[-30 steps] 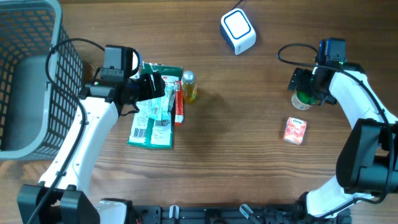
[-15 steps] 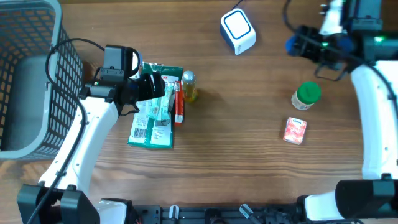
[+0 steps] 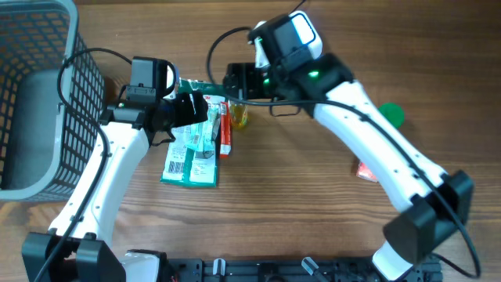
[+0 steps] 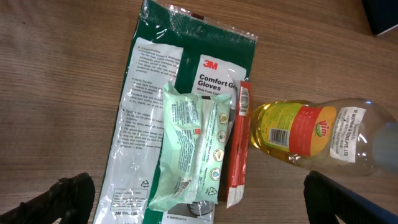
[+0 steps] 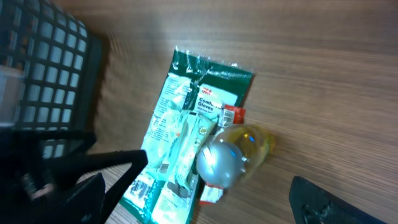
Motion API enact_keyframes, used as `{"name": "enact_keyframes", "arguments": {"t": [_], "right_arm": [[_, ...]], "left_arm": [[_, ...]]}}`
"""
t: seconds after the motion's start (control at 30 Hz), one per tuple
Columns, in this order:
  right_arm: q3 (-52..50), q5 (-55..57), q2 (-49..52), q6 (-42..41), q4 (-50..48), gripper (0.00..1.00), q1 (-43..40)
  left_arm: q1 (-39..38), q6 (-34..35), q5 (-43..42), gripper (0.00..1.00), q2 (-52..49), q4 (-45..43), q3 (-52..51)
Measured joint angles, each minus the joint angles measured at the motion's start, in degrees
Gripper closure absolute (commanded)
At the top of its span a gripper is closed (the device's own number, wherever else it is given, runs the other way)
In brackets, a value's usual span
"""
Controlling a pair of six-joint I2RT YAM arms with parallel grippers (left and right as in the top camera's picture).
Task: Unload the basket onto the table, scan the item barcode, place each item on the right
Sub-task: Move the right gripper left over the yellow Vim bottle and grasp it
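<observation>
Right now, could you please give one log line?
left gripper open over green plastic glove packet; right gripper open above yellow oil bottle; nothing held

Mock shop checkout showing: plastic basket (image 3: 82, 78) sitting at 10 o'clock, groceries (image 3: 188, 160) (gloves, wipes, bottle) on wooden table (image 3: 297, 204).

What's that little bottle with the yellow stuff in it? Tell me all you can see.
The bottle is small, clear plastic, holding yellow liquid, with a silver cap. Its red, yellow and green label shows a barcode. It stands upright on the wooden table, base end against a red packet.
</observation>
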State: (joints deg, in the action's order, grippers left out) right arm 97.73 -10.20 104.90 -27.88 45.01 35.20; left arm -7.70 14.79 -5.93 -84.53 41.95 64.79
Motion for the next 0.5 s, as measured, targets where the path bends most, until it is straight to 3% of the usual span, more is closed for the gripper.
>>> {"name": "enact_keyframes", "arguments": {"t": [0.13, 0.3, 0.5], "right_arm": [[-0.09, 0.39, 3.82, -0.59, -0.85, 0.06, 0.42], [-0.11, 0.48, 5.46, -3.02, -0.76, 0.16, 0.48], [-0.09, 2.97, 6.12, -6.97, 0.31, 0.16, 1.92]], "left_arm": [[0.00, -0.02, 0.00, 0.00, 0.00, -0.07, 0.00], [0.55, 0.24, 3.10, 0.00, 0.00, -0.42, 0.00], [5.53, 1.09, 4.59, 0.00, 0.00, 0.11, 0.00]]}}
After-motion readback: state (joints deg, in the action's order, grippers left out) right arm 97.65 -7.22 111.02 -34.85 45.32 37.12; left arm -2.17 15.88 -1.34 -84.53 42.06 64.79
